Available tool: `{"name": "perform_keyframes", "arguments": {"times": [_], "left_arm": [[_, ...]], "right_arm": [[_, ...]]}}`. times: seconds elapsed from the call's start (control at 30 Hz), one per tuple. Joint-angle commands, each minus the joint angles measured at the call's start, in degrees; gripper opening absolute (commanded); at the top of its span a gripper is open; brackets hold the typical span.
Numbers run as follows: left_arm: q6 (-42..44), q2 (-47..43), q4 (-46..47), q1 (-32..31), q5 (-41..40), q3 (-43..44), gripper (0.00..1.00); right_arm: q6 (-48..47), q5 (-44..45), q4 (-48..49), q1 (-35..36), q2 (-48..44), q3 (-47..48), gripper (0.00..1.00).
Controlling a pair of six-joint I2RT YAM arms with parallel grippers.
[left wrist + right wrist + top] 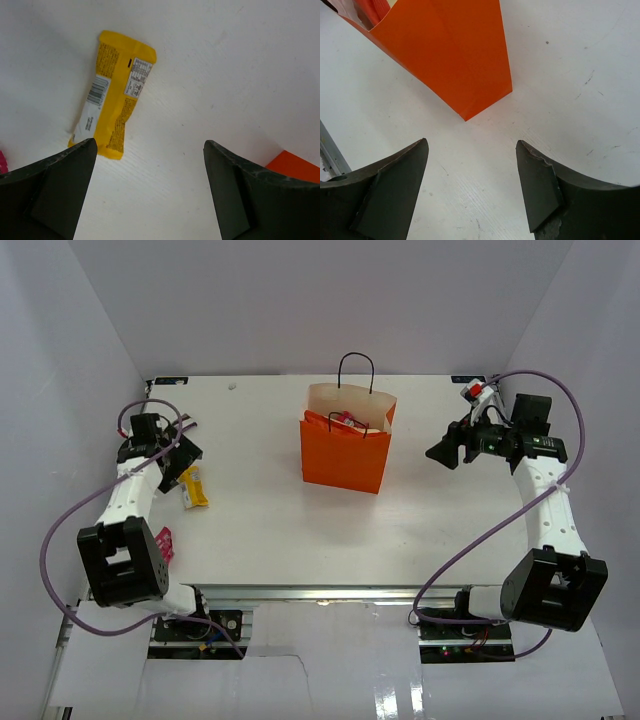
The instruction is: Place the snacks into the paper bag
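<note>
While both jaws stand spread and empty, left gripper [150, 150] hovers by yellow packet [114, 92] near the left edge of the table [280, 540]; paper bag [345, 450] upright toward far edge, right gripper [472, 147] near it.

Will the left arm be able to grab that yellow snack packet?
Probably yes. The left end effector is open and close above the yellow packet, which lies flat on the white table with nothing covering it.

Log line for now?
left arm: jaws open by yellow packet | right arm: jaws open facing bag | bag upright, snacks inside | pink packet on table
</note>
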Motion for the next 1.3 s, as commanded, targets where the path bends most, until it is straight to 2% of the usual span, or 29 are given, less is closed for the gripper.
{"name": "perform_keyframes", "arguments": {"times": [0.0, 0.17, 0.4, 0.63, 0.73, 0.77, 0.83, 0.93, 1.03, 1.13, 1.27], "left_arm": [[10.81, 4.77, 1.85, 1.41, 3.54, 3.47, 0.98], [16.01, 11.81, 1.5, 2.46, 4.93, 4.62, 0.97], [20.06, 17.97, 3.08, 2.55, 6.71, 3.83, 0.87], [21.12, 20.34, 2.64, 2.64, 5.39, 4.7, 0.72], [20.85, 20.96, 2.64, 2.64, 5.3, 4.27, 0.62], [20.77, 21.05, 2.56, 2.64, 5.38, 4.18, 0.54], [20.59, 20.7, 2.64, 2.55, 5.73, 4.0, 0.47], [20.24, 19.73, 2.64, 2.55, 6.35, 3.91, 0.4], [19.71, 17.45, 2.56, 2.55, 8.63, 4.09, 0.34], [17.79, 13.16, 2.73, 2.47, 14.77, 3.3, 0.28], [9.64, 4.28, 8.95, 2.29, 28.21, -1.61, 0.24]], "right_arm": [[-0.97, -3.28, 0.39, -0.85, -1.79, -0.53, 0.77], [-0.79, -3.38, 0.3, -1.38, -1.35, -0.44, 0.77], [-0.44, -3.73, -0.14, -1.64, -0.73, -0.17, 0.77], [-0.18, -3.64, -0.23, -1.9, -0.73, -0.61, 0.76], [0.09, -3.73, -0.23, -1.9, -0.65, -0.53, 0.76], [0.09, -3.73, -0.23, -1.9, -0.64, -0.53, 0.76], [0.17, -3.73, -0.32, -1.99, -0.64, -0.44, 0.76], [0.35, -3.81, -0.23, -1.99, -0.64, -0.26, 0.76], [0.7, -4.08, -0.23, -1.9, -0.73, -0.26, 0.76], [1.05, -4.25, -0.14, -1.99, -0.82, -0.17, 0.76], [1.49, -4.78, -0.05, -1.9, -0.82, -0.52, 0.76]]}}
